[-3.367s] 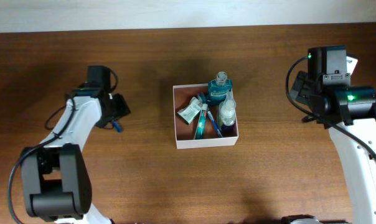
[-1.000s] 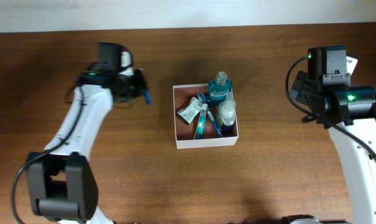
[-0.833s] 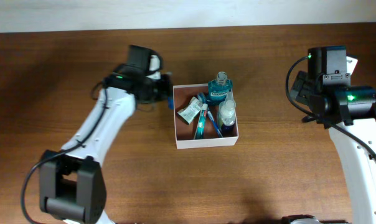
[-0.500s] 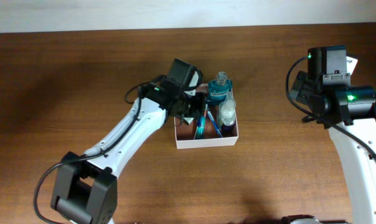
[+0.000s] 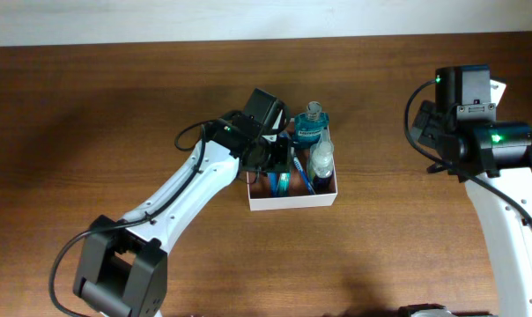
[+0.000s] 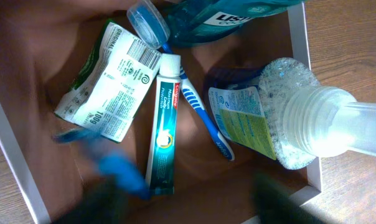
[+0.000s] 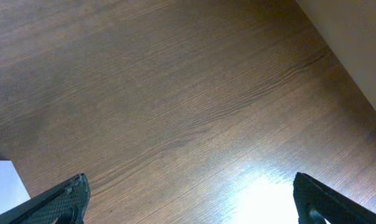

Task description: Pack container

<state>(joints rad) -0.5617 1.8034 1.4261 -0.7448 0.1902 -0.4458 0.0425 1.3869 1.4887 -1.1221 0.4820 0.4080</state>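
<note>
Dark brown wood-grain table (image 5: 116,106), mostly matte, with one glossy glare patch in the right wrist view. Near its middle, between the two arms, the container (image 5: 292,202): square and shallow, thin white walls, smooth reddish-brown floor, open face up. Being square, no real long axis; sides close to parallel with the table edges, only slightly turned.

Packed close inside:
- crinkled green-and-white packet (image 6: 107,81) toward the left wall
- slim white-and-teal toothpaste tube (image 6: 165,124) just beside it, lying front to back
- blue toothbrush (image 6: 203,115) slanting next to the tube
- teal mouthwash bottle (image 5: 310,130) at the far wall
- clear bottle (image 6: 312,118) with pebbled shoulder and translucent cap at the right wall

Left gripper (image 5: 268,167) low over the container's left half, blurred in its wrist view, fingers (image 6: 101,199) spread wide and clamping nothing. Blurred blue thing (image 6: 121,177) beside one finger, too smeared to identify.

Right gripper (image 7: 189,186) well apart at the table's right side, over bare wood, likewise spread wide and holding nothing.
</note>
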